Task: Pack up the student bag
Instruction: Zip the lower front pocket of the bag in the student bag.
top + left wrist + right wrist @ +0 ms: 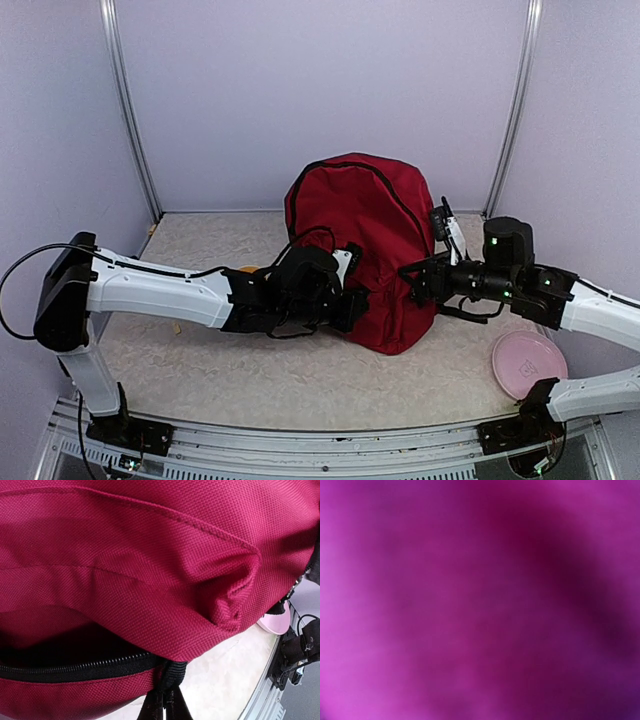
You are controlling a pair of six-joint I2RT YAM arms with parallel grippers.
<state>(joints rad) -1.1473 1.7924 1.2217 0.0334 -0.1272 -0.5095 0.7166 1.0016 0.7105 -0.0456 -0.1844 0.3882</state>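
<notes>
The student bag (368, 235), a large dark red backpack, stands upright in the middle of the table. My left gripper (347, 300) is at its lower left side. In the left wrist view the left gripper (163, 696) is shut on a black webbing tab (173, 672) at the end of a black zipper (75, 670) whose pocket gapes slightly. My right gripper (417, 279) presses against the bag's right side. The right wrist view shows only blurred red fabric of the bag (470, 600), with the fingers hidden.
A pink plate (528, 363) lies on the table at the near right, beside the right arm's base, and shows as the pink plate (276, 624) past the bag. A small orange object (245, 268) peeks out behind the left arm. Purple walls enclose the table.
</notes>
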